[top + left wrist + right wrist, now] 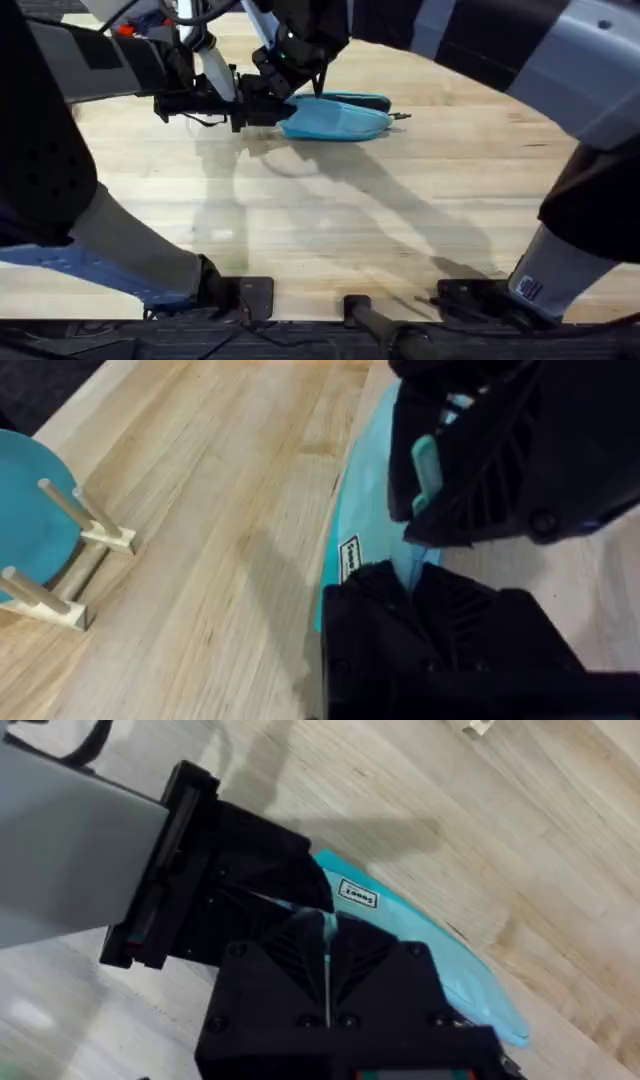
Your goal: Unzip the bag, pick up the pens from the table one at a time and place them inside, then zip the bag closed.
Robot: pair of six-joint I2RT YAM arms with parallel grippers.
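Far left, seen from the left wrist: a round teal disc [30, 510] stands on edge in a pale wooden dowel stand [70, 555], resting on the desk [330, 230], a light plank surface with fine straight grain.

Left gripper [262, 112]: black, blocky, reaching in from the left along the desk toward the bag's left end. In the left wrist view its fingers [400, 610] sit close together with a strip of teal cloth showing between them at the bag's end; a firm grip cannot be confirmed.

The bag [338, 120]: soft light blue fabric pouch, long oval, its left end held up off the surface, at the far centre of the desk. A small white label [358, 895] is sewn near its left end; a small dark pull tab [400, 117] projects from the right end.

Right gripper [300, 75]: black, coming down from above onto the left end of the bag, beside the left gripper. From the right wrist its fingers [290, 955] appear pressed together, a thin pale line between them; what they hold cannot be told.
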